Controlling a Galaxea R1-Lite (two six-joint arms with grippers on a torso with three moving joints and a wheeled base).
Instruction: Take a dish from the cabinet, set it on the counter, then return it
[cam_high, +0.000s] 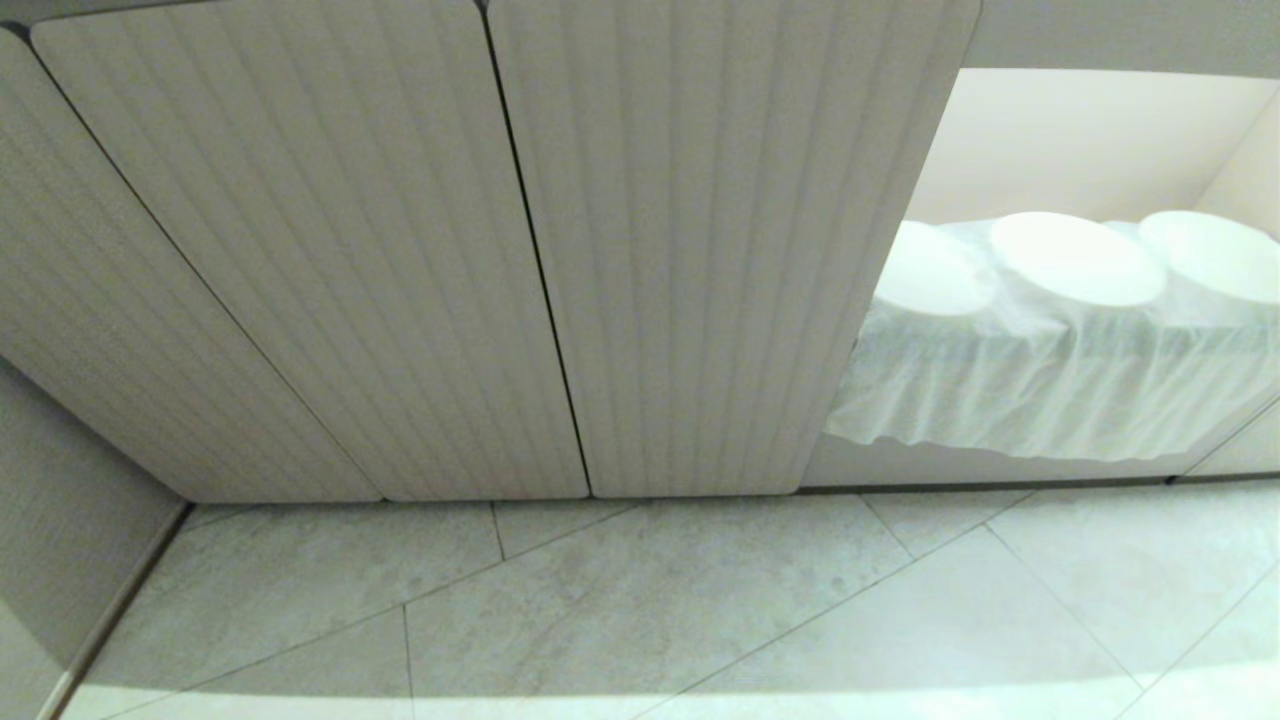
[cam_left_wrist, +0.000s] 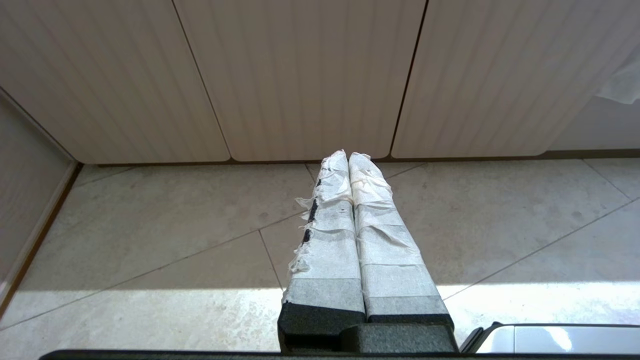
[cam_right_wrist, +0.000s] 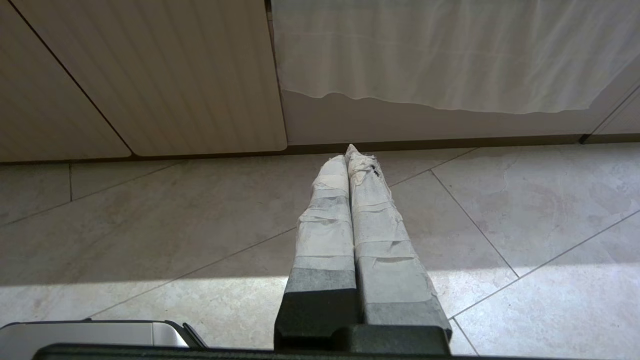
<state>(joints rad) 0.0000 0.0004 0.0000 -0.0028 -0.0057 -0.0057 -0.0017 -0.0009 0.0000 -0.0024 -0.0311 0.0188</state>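
Seemingly pre-reach: both grippers, left (cam_left_wrist: 348, 156) and right (cam_right_wrist: 348, 156), closed empty below the cabinet (cam_high: 400, 250); next, open toward a dish (cam_high: 1075, 258).

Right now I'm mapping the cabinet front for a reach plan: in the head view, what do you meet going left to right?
Side wall → fluted closed doors → open compartment with a white cloth draped over its shelf, bearing three white round dishes.

Left gripper (cam_left_wrist: 348, 159) and right gripper (cam_right_wrist: 349, 156) both low, tape-wrapped fingers (cam_left_wrist: 327, 235) pressed together, empty.
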